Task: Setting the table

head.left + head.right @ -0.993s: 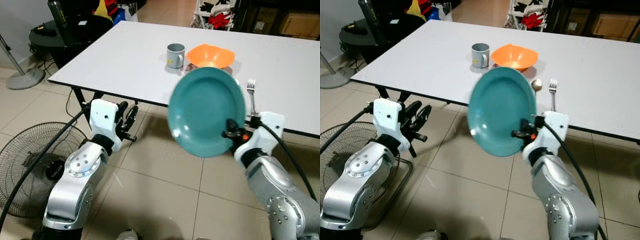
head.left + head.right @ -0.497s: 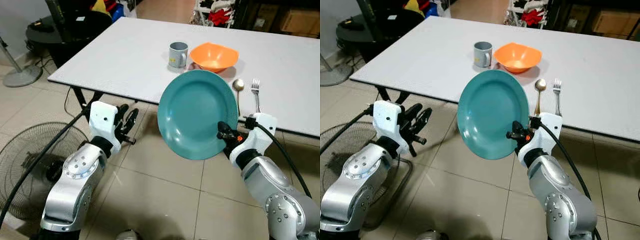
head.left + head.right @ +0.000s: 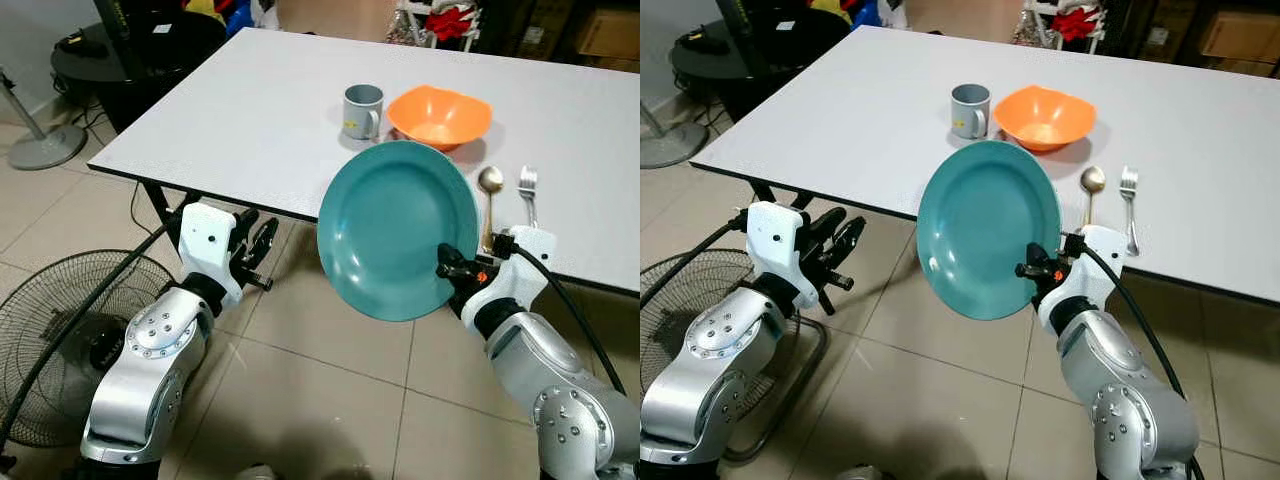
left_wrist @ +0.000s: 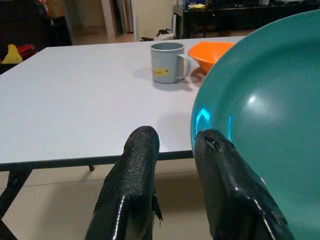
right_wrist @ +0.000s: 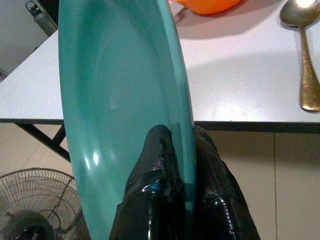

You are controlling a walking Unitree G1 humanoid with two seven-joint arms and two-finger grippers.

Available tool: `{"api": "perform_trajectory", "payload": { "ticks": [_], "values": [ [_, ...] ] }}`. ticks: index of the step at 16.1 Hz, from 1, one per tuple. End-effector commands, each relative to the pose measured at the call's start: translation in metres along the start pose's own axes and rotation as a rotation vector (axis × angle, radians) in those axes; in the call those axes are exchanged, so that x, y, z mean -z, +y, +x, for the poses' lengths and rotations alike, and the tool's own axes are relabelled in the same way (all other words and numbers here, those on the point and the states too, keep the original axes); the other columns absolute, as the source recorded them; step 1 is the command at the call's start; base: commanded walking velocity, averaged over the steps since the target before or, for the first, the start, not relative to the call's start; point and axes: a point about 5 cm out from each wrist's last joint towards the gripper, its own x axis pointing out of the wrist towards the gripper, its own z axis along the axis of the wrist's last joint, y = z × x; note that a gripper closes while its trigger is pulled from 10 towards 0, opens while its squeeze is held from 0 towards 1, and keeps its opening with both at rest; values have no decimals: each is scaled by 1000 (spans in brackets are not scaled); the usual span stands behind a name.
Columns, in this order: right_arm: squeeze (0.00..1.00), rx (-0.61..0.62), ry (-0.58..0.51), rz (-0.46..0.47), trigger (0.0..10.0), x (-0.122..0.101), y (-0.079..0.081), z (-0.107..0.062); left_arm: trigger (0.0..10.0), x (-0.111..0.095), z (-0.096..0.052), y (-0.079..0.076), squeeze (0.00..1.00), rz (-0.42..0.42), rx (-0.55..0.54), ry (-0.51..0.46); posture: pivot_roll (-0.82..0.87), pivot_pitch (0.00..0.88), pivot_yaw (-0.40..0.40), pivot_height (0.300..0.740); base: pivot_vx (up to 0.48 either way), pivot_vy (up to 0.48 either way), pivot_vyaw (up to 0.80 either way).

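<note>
White table (image 3: 250, 120) — right gripper (image 3: 447, 268) clamping plate (image 3: 395, 228)

The two eye views look down from the robot's head at the white table (image 3: 250, 110) and floor, nearly alike. Each wrist view looks along its own fingers, very close. All four share the teal plate (image 3: 398, 228).

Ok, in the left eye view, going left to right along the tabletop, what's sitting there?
Grey mug → orange bowl → spoon → fork.
</note>
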Motion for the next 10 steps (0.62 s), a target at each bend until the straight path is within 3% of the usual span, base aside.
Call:
{"api": "perform_trajectory", "payload": {
  "ticks": [1,8,10],
  "values": [
    [0,-38,-25,6,10000,-6,6,-1,10000,-2,-2,1,0,6,3,-2,23,62,45,740,266,0,0],
    [0,-65,-4,-32,10000,-5,10,-1,10000,-1,-3,1,0,-1,7,-1,25,61,40,740,270,0,0],
    [0,-79,4,-68,10000,-4,12,-1,10000,-1,-3,1,0,-3,9,-2,25,60,40,740,283,0,800]
  ]
}}
